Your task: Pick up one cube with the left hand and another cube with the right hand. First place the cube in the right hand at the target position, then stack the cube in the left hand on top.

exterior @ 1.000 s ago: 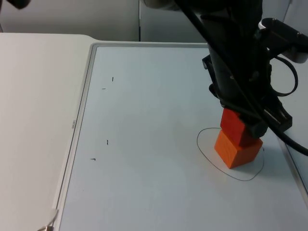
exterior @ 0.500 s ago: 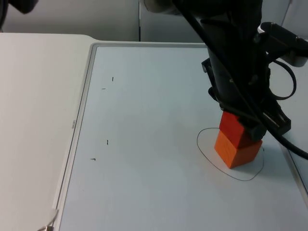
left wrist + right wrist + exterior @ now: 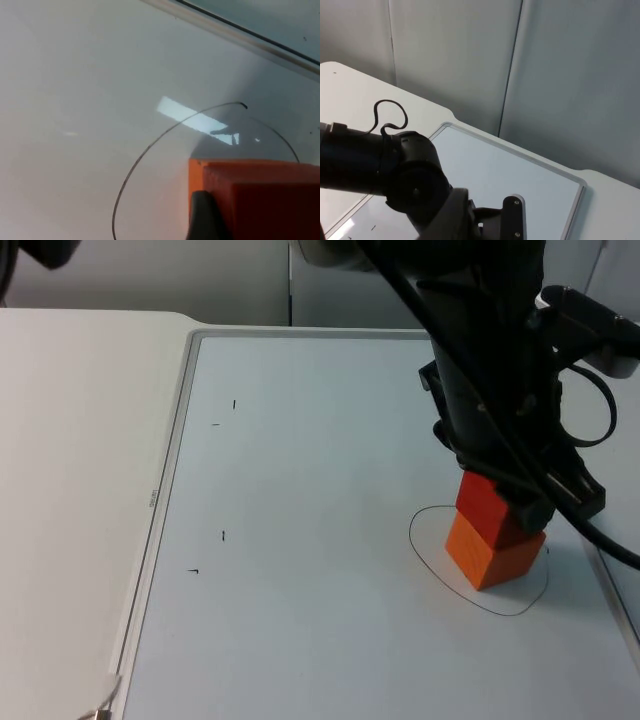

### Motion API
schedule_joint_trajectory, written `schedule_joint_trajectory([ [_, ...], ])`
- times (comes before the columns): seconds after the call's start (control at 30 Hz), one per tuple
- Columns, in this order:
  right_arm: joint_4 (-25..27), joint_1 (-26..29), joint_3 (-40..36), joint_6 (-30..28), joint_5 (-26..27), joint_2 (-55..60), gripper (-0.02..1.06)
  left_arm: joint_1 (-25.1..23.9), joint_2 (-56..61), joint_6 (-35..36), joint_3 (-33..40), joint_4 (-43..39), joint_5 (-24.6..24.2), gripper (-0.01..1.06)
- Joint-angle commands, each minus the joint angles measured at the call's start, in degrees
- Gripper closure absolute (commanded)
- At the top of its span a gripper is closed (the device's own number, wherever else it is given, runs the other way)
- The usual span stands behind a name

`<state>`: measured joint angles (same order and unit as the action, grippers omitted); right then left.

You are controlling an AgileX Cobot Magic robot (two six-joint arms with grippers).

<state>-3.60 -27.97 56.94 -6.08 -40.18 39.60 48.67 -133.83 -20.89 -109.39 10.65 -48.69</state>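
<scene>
Two orange cubes are stacked inside a hand-drawn circle (image 3: 428, 562) at the right of the whiteboard. The lower cube (image 3: 488, 554) rests on the board. The redder upper cube (image 3: 480, 500) sits on it, slightly offset. My left gripper (image 3: 500, 504) reaches down across the board and is shut on the upper cube. In the left wrist view, the orange cube (image 3: 260, 195) stands in the circle (image 3: 150, 147) beside a black fingertip (image 3: 202, 220). The right arm waits raised, and its wrist view looks over the left arm (image 3: 395, 170) toward the wall.
The whiteboard's raised grey frame (image 3: 178, 440) runs along its left and far sides. Small black tick marks (image 3: 223, 535) dot the board's left half. The white table (image 3: 70, 490) lies to the left, and the grey partition wall (image 3: 455, 60) stands behind.
The left gripper and upper cube sank slightly onto the lower cube early on, then held still.
</scene>
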Motion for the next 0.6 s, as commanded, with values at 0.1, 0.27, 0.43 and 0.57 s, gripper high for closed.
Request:
schedule_joint_trajectory([
  [0.1, -0.61, -0.16, -0.04, -0.07, 0.17, -0.24, 0.06, 0.16, 1.18, 0.15, -0.6, 1.0, -0.83, 0.25],
  [0.27, -0.61, -0.16, -0.04, -0.07, 0.17, -0.24, 0.06, 0.16, 2.54, 0.15, -0.6, 1.08, -1.57, 0.24],
  [0.43, -0.61, -0.16, -0.04, -0.07, 0.17, -0.24, 0.06, 0.16, 5.64, 0.15, -0.69, 1.08, -2.72, 0.24],
  [0.57, -0.61, -0.16, -0.04, -0.07, 0.17, -0.24, 0.06, 0.16, 10.21, 0.15, -0.69, 0.8, -4.24, 0.24],
])
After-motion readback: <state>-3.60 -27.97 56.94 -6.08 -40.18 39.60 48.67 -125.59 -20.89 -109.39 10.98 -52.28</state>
